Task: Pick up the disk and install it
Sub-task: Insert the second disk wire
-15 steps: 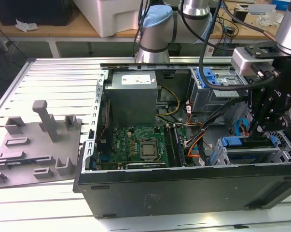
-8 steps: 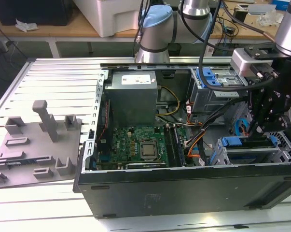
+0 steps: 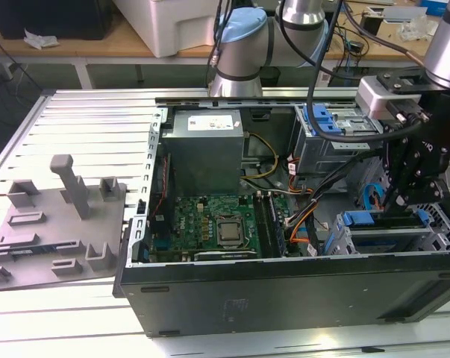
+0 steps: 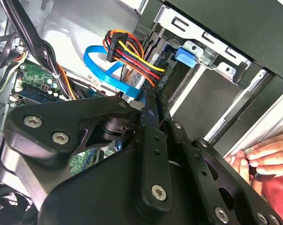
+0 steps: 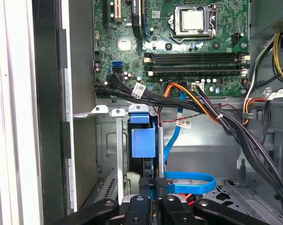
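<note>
The disk (image 3: 381, 221) stands on edge in the drive cage at the case's front corner, on the exterior view's right, its blue rail uppermost. In the first wrist view its blue rail end (image 5: 143, 140) sits in the cage slot. In the second wrist view a blue tab (image 4: 184, 56) of the disk shows beside the cage wall. My gripper (image 3: 401, 195) hangs directly over the disk. Its black fingers (image 5: 148, 185) are pressed together, shut, at the disk's near end. Whether they touch it is hidden.
The open computer case (image 3: 284, 291) holds a motherboard (image 3: 210, 220), a grey power supply (image 3: 206, 149) and a blue bracket (image 3: 322, 119) atop a second cage. Cable bundles (image 5: 216, 117) and a blue flat cable (image 5: 188, 180) run beside the slot. A person's hand (image 4: 268, 157) rests outside the case. A grey fixture plate (image 3: 53, 224) lies at the left.
</note>
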{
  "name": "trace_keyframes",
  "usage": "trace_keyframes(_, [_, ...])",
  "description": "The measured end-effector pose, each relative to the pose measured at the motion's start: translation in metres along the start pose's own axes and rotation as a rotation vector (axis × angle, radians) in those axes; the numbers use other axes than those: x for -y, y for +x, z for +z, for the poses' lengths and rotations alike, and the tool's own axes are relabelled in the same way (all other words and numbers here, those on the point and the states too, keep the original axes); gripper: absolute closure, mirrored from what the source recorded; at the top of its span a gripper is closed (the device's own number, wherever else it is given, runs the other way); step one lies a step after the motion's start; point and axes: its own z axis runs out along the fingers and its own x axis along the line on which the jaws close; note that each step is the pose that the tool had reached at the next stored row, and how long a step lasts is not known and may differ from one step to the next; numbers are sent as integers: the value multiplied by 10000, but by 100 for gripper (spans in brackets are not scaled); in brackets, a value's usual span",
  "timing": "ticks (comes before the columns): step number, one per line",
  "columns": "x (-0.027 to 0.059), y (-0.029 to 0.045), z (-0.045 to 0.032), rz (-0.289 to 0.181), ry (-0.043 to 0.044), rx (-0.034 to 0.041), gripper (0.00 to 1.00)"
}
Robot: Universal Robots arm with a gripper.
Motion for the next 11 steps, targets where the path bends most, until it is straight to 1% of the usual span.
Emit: trace_keyframes(11, [-2, -2, 27, 1, 18, 2, 84])
